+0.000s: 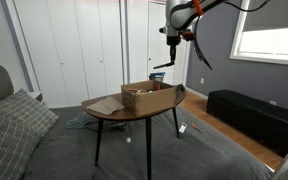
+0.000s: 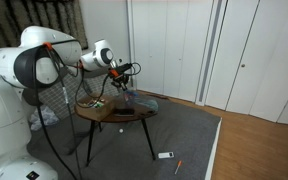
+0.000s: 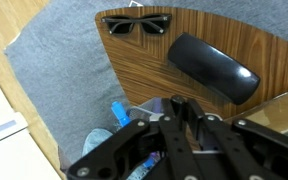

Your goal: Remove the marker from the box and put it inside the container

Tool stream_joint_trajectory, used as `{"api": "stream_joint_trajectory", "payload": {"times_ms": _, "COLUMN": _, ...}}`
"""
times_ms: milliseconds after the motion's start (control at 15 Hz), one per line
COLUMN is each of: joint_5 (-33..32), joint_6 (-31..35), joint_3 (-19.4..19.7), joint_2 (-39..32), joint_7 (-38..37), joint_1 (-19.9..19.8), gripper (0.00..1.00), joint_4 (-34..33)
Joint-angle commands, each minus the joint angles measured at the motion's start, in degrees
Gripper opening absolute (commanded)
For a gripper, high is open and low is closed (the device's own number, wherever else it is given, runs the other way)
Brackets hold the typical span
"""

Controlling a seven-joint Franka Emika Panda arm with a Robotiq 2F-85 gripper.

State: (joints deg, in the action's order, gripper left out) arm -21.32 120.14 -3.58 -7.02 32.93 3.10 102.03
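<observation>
**Apparently high above the container (image 1: 147, 97), with the drop not yet made**

In an exterior view, the end effector (image 1: 172, 45) hangs well above the tabletop (image 1: 102, 108), beyond the cardboard box and clear of its flaps. No marker can be made out inside the box at this size.

In an exterior view from the robot's side, the end effector (image 2: 127, 74) points down over the tabletop's edge. A pale bluish object, which I take to be the container (image 2: 134, 99), stands below it and apart from it.

In the wrist view, the fingers look drawn close together. Whether they pinch anything I cannot tell, as the linkage hides the tips. Just beside them, toward the picture's left, lies what I judge to be part of the container's rim. It is a short blue piece with its long axis slanting across the frame, above a clear rounded shape that is likely the container. Sunglasses (image 3: 136, 24) and a black case (image 3: 212, 66) lie well apart, farther along the wood.

The coming move turns on the drop from the end effector to the container's mouth. If the marker is held, the descent looks nearly straight down.
</observation>
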Motion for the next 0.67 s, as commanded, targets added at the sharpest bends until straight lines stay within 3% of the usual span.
{"api": "stream_joint_trajectory", "payload": {"times_ms": 0, "joint_5": 0.0, "joint_6": -0.2, "joint_3": -0.3, "joint_2": 0.0, "joint_7": 0.0, "joint_1": 0.2, "gripper": 0.20, "joint_4": -0.3}}
{"api": "stream_joint_trajectory", "payload": {"times_ms": 267, "joint_5": 0.0, "joint_6": -0.2, "joint_3": -0.5, "joint_2": 0.0, "joint_7": 0.0, "joint_1": 0.5, "gripper": 0.20, "joint_4": -0.4}}
{"api": "stream_joint_trajectory", "payload": {"times_ms": 333, "joint_5": 0.0, "joint_6": -0.2, "joint_3": -0.5, "joint_2": 0.0, "joint_7": 0.0, "joint_1": 0.5, "gripper": 0.05, "joint_4": -0.4}}
{"api": "stream_joint_trajectory", "payload": {"times_ms": 600, "joint_5": -7.5, "joint_6": -2.1, "joint_3": -1.1, "joint_2": -1.2, "joint_7": 1.3, "joint_1": 2.2, "gripper": 0.05, "joint_4": -3.6}}
